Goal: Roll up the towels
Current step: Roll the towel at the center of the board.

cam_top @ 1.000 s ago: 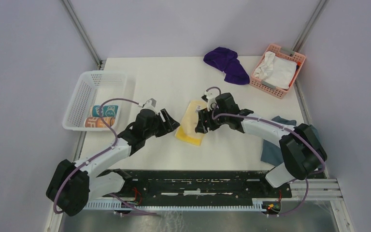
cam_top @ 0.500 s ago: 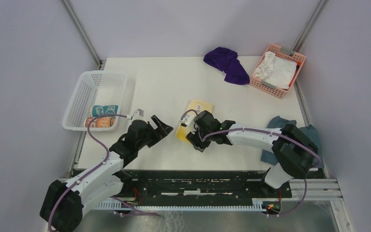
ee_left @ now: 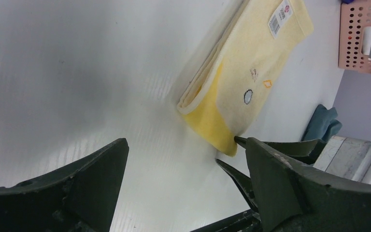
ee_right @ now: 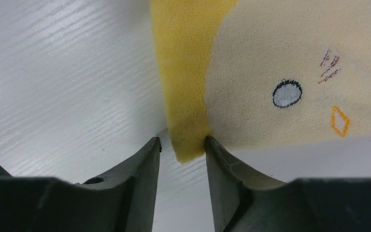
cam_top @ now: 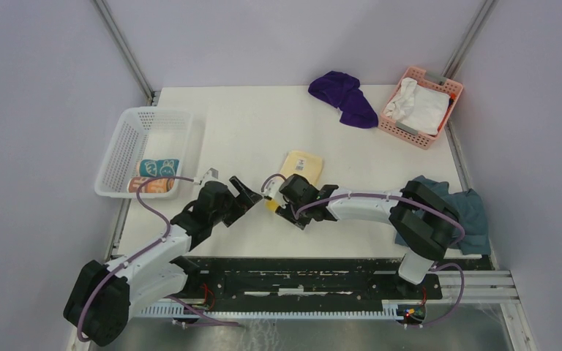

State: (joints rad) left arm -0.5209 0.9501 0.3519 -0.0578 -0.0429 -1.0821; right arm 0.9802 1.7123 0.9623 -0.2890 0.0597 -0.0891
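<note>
A pale yellow towel (cam_top: pixel 301 165) lies folded flat at mid-table. It also shows in the left wrist view (ee_left: pixel 244 77) and the right wrist view (ee_right: pixel 270 63). My right gripper (cam_top: pixel 279 204) is low at the towel's near corner. Its jaws are slightly apart (ee_right: pixel 182 141) with the corner between the tips, and the right fingertip (ee_right: pixel 212 145) touches the cloth. My left gripper (cam_top: pixel 252 195) is open and empty (ee_left: pixel 186 164) just left of that corner. A deep purple towel (cam_top: pixel 345 97) lies crumpled at the back. Rolled teal (cam_top: pixel 159 167) and peach-orange (cam_top: pixel 151 185) towels lie in the white basket (cam_top: pixel 128 131).
A pink basket (cam_top: pixel 439 82) holding a white cloth (cam_top: pixel 418 104) stands at the back right. A dull blue-grey cloth (cam_top: pixel 470 212) lies at the right edge by the right arm's base. The two grippers are close together near the table's front.
My right gripper has slid off the top of the yellow towel, toward the front, to its near corner. My left gripper has drawn back slightly toward the front.
</note>
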